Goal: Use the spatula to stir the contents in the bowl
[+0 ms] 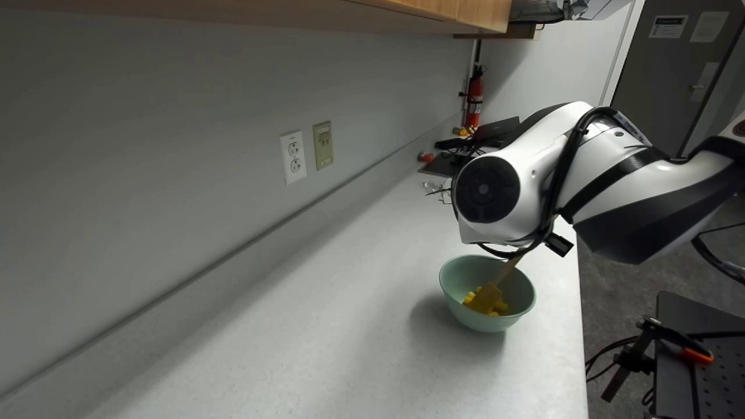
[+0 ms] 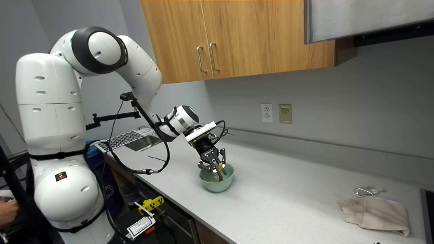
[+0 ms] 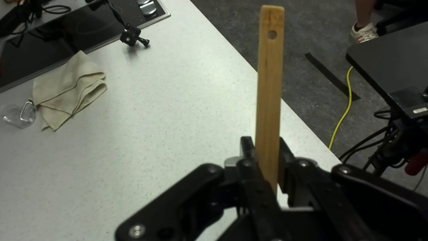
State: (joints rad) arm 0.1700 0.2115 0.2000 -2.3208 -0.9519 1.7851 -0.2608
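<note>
The pale green bowl (image 1: 486, 325) (image 2: 216, 187) stands upright on the white counter in both exterior views. Inside it, in an exterior view, lie small yellow chunks, the contents (image 1: 502, 306). The spatula (image 1: 485, 298) leans in the bowl with its flat yellow blade down among these chunks. Its slim wooden handle, with a hole near the end, rises past the fingers in the wrist view, where the gripper (image 3: 266, 145) is shut on the handle from both sides. Seen from outside, the gripper (image 2: 219, 168) points down over the bowl at a slant. The wrist view does not show bowl or blade.
A folded beige cloth (image 2: 374, 213) and a clear plastic item (image 3: 18, 115) lie farther along the counter. Near the cooktop sits a small black mount (image 3: 130, 36). The counter's front edge runs close to the bowl. Wooden cabinets (image 2: 251, 37) hang above.
</note>
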